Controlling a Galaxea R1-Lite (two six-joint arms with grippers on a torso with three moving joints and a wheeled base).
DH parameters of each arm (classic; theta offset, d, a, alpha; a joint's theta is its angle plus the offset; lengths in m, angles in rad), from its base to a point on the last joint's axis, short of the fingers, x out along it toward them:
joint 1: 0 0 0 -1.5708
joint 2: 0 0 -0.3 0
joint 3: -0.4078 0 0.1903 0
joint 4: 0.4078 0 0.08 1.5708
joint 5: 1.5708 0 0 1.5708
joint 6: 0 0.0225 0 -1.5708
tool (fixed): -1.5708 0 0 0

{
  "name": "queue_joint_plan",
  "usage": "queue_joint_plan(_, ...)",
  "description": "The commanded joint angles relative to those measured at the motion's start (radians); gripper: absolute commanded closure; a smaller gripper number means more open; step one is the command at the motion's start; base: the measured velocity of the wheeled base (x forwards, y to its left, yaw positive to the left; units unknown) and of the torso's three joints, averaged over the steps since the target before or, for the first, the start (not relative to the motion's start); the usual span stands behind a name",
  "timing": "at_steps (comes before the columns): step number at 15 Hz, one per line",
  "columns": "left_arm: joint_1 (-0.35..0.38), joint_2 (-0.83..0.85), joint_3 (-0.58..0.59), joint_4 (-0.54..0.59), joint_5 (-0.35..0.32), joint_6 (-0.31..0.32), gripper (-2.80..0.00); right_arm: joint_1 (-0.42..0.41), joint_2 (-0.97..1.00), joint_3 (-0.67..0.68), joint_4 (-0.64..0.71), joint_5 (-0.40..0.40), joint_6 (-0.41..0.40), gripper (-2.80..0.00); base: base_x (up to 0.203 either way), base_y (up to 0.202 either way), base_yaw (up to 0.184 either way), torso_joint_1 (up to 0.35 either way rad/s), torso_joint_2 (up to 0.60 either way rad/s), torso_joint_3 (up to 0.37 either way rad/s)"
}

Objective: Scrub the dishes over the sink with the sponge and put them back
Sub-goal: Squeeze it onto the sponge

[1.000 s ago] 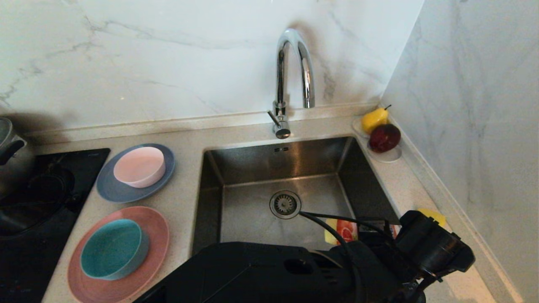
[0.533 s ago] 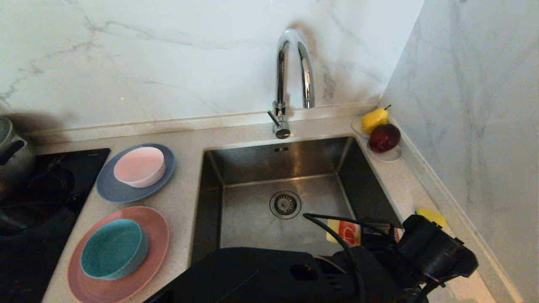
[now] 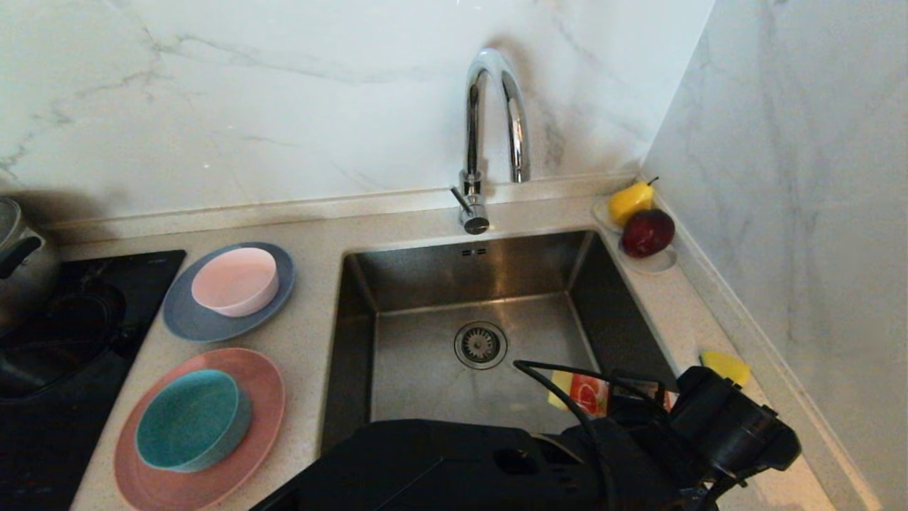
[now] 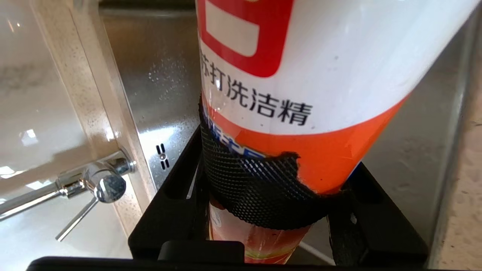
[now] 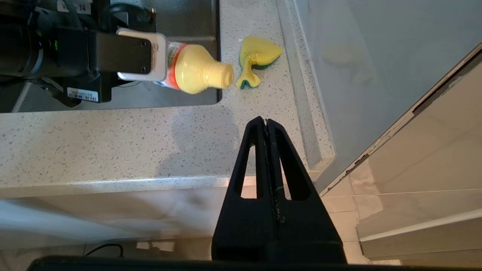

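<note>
We are tipping the soap bottle (image 5: 188, 73), held in our left gripper (image 4: 263, 210), a little closer to the sponge (image 5: 258, 60) just past its spout (our right gripper (image 5: 266, 124) is pinched shut, resting), so we are getting soap ready before scrubbing.

Head view: even, moderately bright illumination. Soft shadow of faucet (image 3: 489, 135) on marble backsplash (image 3: 284, 99), to its right. Dark shadow on backsplash at far left, above pot (image 3: 18, 255). Specular highlights on faucet arch. Sink (image 3: 461, 284) side walls dark, floor brighter. Left wrist view: detergent bottle (image 4: 301, 94) fills frame, label sharp; glare on its white upper part. Right wrist view: diffuse shadow on countertop (image 5: 113, 146); lower left edge smeared.
</note>
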Motion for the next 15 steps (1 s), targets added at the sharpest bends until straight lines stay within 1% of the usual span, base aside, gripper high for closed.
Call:
queue_joint_plan(1,-0.001,0.006,0.0,0.001,0.005,0.007,0.0,0.0,0.001,0.0,0.0,0.0,0.0,0.0,0.0,0.0,0.0,0.0,0.0,0.0)
queue_joint_plan(15,-0.005,0.031,0.0,0.004,0.008,0.019,0.0,0.0,-0.001,0.0,0.0,0.0,0.0,0.0,0.0,0.0,0.0,0.0,0.0,0.0)
